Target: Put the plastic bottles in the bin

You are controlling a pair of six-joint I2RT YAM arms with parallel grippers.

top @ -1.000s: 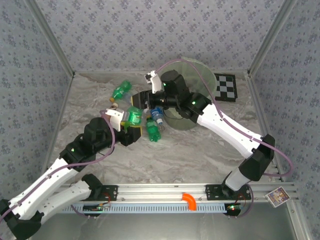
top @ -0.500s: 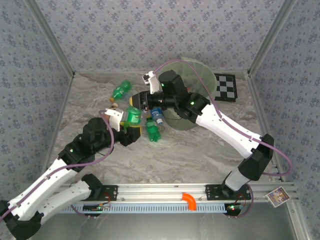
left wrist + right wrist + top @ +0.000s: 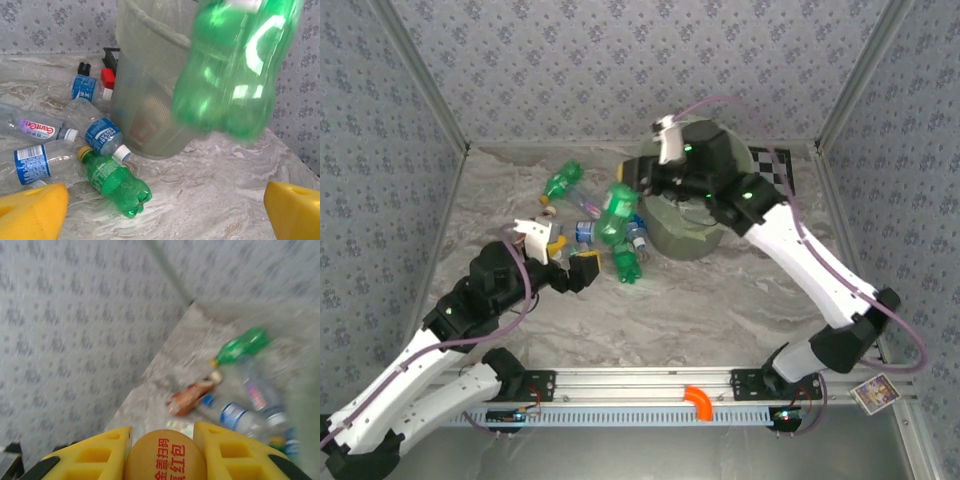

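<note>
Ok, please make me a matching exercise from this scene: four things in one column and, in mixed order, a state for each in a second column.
Things:
1. green plastic bottle in the right gripper
2. round translucent pale plastic bin
3. left gripper
4. red-orange plastic bottle

States:
A. open, holding nothing
B. lying on the table
C. up in the air, off the table
D. standing upright on the table

Pairs: 1-C, 2-D, 3-A, 4-B.
</note>
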